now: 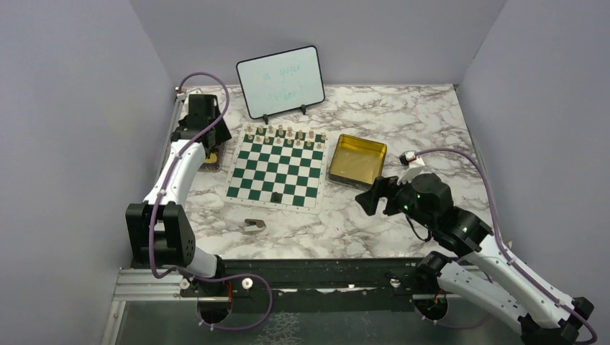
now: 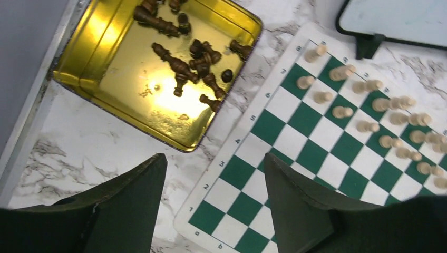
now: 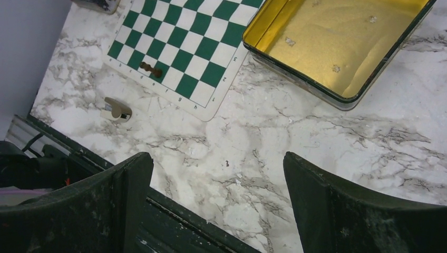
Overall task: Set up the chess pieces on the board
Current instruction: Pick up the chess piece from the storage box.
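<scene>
The green and white board [image 1: 274, 171] lies mid-table. Light tan chess pieces [image 1: 284, 134] fill its two far rows, which show again [image 2: 379, 110] in the left wrist view. One dark piece [image 1: 275, 195] stands alone near the front edge [image 3: 151, 69]. Several dark pieces [image 2: 195, 63] lie loose in a gold tin [image 2: 105, 79] left of the board. My left gripper [image 2: 216, 163] hangs open above the board's corner [image 2: 211, 216] beside that tin, holding nothing. My right gripper [image 3: 219, 161] is open over bare marble, right of the board.
An empty gold tin [image 1: 357, 159] sits right of the board, just beyond my right gripper [image 1: 370, 195]. A small whiteboard [image 1: 280, 81] stands behind the board. A brownish-grey scrap [image 1: 254, 226] lies in front of it. Grey walls enclose the table.
</scene>
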Tool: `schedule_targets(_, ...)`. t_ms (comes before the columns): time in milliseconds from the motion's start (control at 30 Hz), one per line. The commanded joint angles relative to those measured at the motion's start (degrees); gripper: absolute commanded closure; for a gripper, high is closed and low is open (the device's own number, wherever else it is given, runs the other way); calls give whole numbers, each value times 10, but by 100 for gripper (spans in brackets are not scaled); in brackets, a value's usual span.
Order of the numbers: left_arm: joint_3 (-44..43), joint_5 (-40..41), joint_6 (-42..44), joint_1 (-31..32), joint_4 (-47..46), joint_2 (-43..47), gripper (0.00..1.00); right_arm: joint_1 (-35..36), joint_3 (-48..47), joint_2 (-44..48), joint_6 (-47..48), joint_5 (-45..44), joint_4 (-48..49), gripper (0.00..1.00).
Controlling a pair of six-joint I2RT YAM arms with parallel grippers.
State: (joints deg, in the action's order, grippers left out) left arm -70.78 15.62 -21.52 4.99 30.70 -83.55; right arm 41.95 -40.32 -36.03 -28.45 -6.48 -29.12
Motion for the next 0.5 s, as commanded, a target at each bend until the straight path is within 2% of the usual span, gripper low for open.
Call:
schedule_targets(0, -11, -21, -16, -52, -43, -16, 34, 3, -4, -11, 4, 21, 30, 0)
schedule_targets(167, -21, 6, -30, -105, -75, -50, 45, 3, 0, -14, -2, 21, 39, 0)
schedule_targets(267, -19, -25, -35, -131, -79, -81, 46, 3, 1, -16, -2, 12, 42, 0)
schedule_targets(467, -20, -34, -18, -136, -87, -119, 46, 3, -8, -31, -1, 14, 37, 0)
